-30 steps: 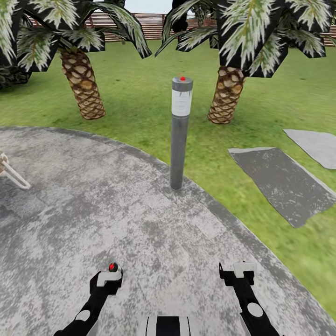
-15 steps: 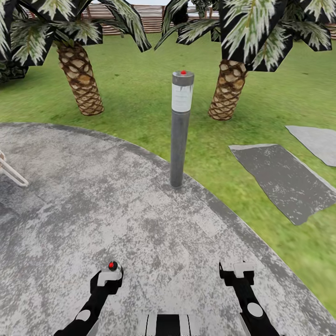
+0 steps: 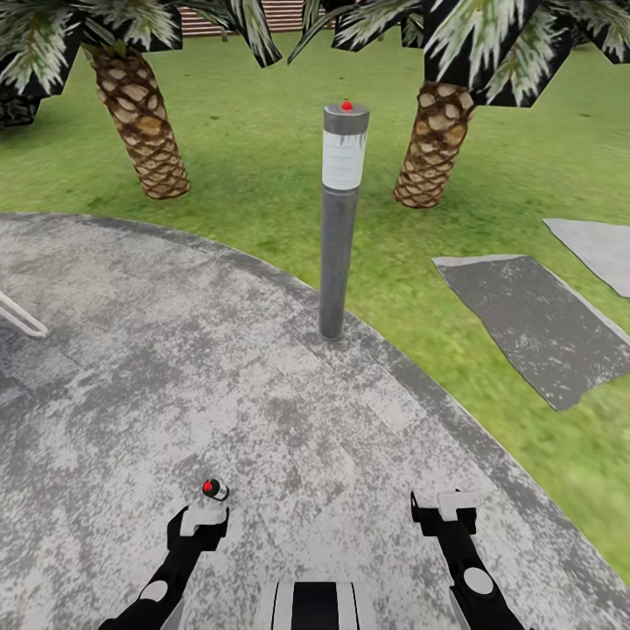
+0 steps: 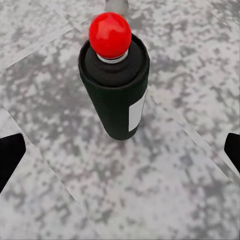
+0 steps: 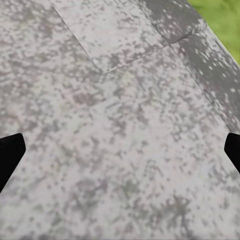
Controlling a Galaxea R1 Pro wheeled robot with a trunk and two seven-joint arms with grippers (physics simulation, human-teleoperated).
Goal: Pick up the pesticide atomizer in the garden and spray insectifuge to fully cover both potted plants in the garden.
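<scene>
Pesticide atomizer [image 4: 114, 80], dark with a red cap, is seen upright on the paved patio [image 3: 105, 367], between the left gripper [image 3: 203, 518]'s open fingers; the right gripper [image 3: 446, 507] is open too.

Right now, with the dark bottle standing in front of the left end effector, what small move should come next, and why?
Probably ease the left end effector forward around the dark green red-capped bottle. The bottle stands upright on the mottled grey paved patio, centred between the open fingers but apart from them, so closing now would likely miss it.
</scene>
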